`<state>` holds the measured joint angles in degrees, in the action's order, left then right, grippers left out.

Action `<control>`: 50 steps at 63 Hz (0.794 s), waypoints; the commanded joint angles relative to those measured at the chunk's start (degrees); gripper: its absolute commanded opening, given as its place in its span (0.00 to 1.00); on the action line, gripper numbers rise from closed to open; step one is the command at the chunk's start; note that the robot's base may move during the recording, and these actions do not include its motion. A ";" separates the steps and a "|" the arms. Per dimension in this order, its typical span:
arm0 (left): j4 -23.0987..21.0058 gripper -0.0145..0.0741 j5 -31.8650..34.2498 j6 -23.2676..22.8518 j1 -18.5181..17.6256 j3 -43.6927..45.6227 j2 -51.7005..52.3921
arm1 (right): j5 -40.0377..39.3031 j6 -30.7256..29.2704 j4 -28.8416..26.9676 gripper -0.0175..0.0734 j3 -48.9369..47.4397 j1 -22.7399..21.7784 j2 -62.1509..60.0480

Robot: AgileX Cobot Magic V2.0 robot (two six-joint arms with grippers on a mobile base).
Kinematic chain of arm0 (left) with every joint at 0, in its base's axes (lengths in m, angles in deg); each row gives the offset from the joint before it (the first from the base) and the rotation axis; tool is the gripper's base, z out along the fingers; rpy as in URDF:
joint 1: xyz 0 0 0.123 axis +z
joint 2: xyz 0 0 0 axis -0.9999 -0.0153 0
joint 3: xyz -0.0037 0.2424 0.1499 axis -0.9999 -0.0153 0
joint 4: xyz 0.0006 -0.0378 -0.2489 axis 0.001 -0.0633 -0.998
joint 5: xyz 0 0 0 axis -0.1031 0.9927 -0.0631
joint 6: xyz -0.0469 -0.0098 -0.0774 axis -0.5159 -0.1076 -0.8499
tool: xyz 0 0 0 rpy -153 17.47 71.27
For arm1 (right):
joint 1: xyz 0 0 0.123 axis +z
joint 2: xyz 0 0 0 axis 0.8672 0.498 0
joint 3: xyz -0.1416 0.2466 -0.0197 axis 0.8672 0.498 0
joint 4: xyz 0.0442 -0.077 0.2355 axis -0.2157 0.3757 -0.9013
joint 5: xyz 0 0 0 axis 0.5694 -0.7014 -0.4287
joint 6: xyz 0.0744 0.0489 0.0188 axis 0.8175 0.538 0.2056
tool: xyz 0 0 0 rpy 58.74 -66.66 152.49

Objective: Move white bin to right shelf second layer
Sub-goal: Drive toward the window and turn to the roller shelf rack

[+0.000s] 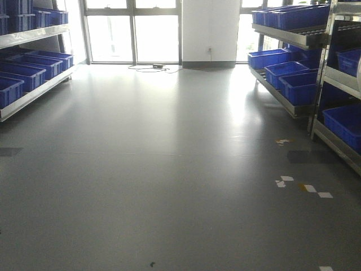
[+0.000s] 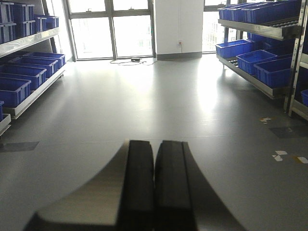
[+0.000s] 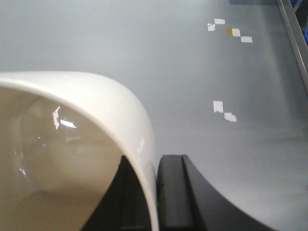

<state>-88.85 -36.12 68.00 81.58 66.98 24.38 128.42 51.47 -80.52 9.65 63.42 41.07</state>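
Gripping white bin (image 3: 86, 96) wall with right gripper (image 3: 156, 192), left gripper (image 2: 155, 187) closed on nothing. Yet to reach right shelf (image 1: 341, 82).

White bin (image 3: 72, 144): glossy cream plastic, its smooth walls catching bright glints, with the rim pinched between the matt black fingers of the right claw (image 3: 153, 192). The left claw (image 2: 155, 187) has the same dull black pads, pressed together, beside a smooth curved flank with a faint shine. Below both claws the grey floor (image 1: 169, 169) is smooth with a soft sheen. Flat white scraps (image 3: 224, 111) fleck it ahead of the right claw. Farther ahead, blue plastic crates (image 1: 299, 84) sit on shiny steel shelves (image 1: 287, 36).
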 commanded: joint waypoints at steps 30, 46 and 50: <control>-0.35 0.26 4.83 -0.15 -0.27 -2.11 0.80 | -4.84 -0.20 0.11 0.26 -1.79 0.03 0.11; -0.35 0.26 4.83 -0.15 -0.27 -2.11 0.80 | -4.84 -0.20 0.11 0.26 -1.79 0.03 0.11; -0.35 0.26 4.83 -0.15 -0.27 -2.11 0.80 | -4.84 -0.20 0.11 0.26 -1.79 0.03 0.11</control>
<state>-88.85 -36.12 68.00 81.58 66.98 24.38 128.42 51.47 -80.52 9.65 63.42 41.07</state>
